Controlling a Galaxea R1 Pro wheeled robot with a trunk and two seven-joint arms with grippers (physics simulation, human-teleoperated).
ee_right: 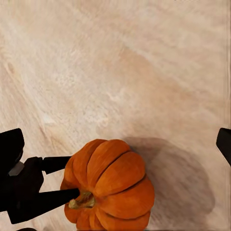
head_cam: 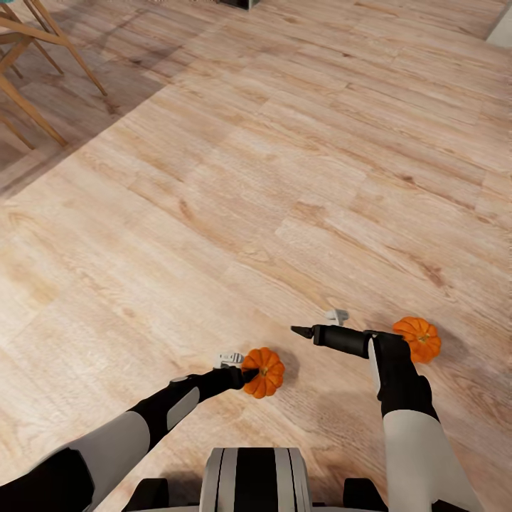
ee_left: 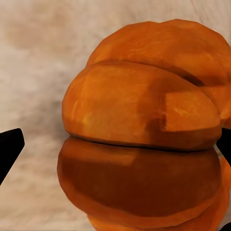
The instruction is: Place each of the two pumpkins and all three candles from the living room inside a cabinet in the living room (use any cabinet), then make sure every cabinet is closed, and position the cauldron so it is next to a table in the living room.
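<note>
Item one: my left pincer [head_cam: 249,372] is open around a ribbed orange pumpkin [head_cam: 265,372] on the wooden floor [head_cam: 284,178], at about 6 o'clock in the head view, just ahead of my base. My left wrist view has that pumpkin [ee_left: 144,139] up close between two dark fingertips [ee_left: 9,149]. Item two: a second pumpkin [head_cam: 418,338] on the floor at 4 o'clock, touching my right forearm. Item three: my right pincer [head_cam: 302,331], pointing toward 9 o'clock; its fingers are spread, holding nothing. Item four: wooden furniture legs [head_cam: 43,78] at 10 o'clock.
</note>
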